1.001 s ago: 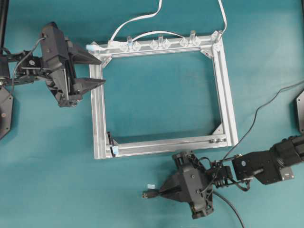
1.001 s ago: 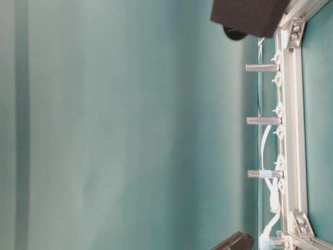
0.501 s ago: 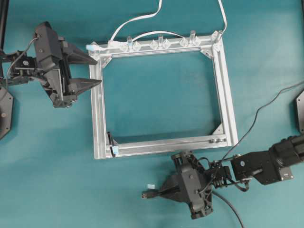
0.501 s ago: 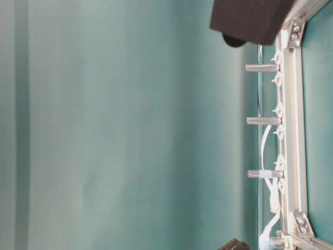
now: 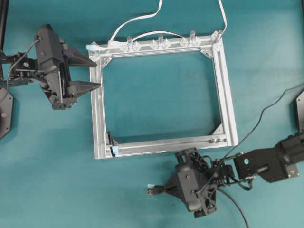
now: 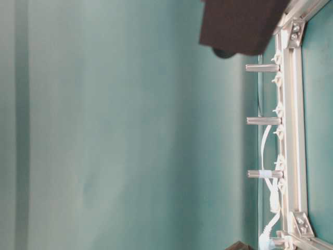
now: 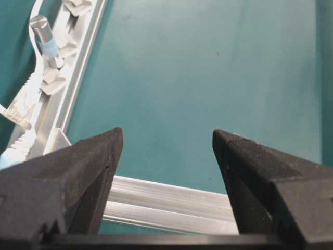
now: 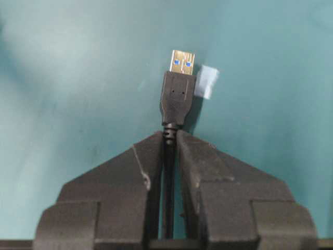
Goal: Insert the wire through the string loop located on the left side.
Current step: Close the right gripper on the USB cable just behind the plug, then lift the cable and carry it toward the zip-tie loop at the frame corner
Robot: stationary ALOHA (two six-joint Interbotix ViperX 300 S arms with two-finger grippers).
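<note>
The wire's black plug [image 5: 152, 191] with its silver tip sticks out leftward from my right gripper [image 5: 167, 189], which is shut on the cable just behind the plug. In the right wrist view the plug [image 8: 177, 95] stands above the fingertips of that gripper [image 8: 170, 136], over bare mat. The black cable [image 5: 256, 121] trails off to the right. The string loop [image 5: 110, 139] rises at the frame's lower left corner above its light-blue tag [image 5: 114, 151], up and left of the plug. My left gripper [image 5: 98, 74] is open beside the frame's left rail, nothing between its fingers [image 7: 88, 172].
The aluminium frame [image 5: 227, 95] lies mid-table, its rail [image 7: 171, 200] crossing below the left jaws. White cables [image 5: 137, 20] and clear clips with posts [image 5: 160, 42] line the top rail. A scrap of blue tape [image 8: 207, 82] lies by the plug.
My left gripper has barely moved at the frame's left rail, still open. My right gripper has risen slightly, carrying the plug with it.
</note>
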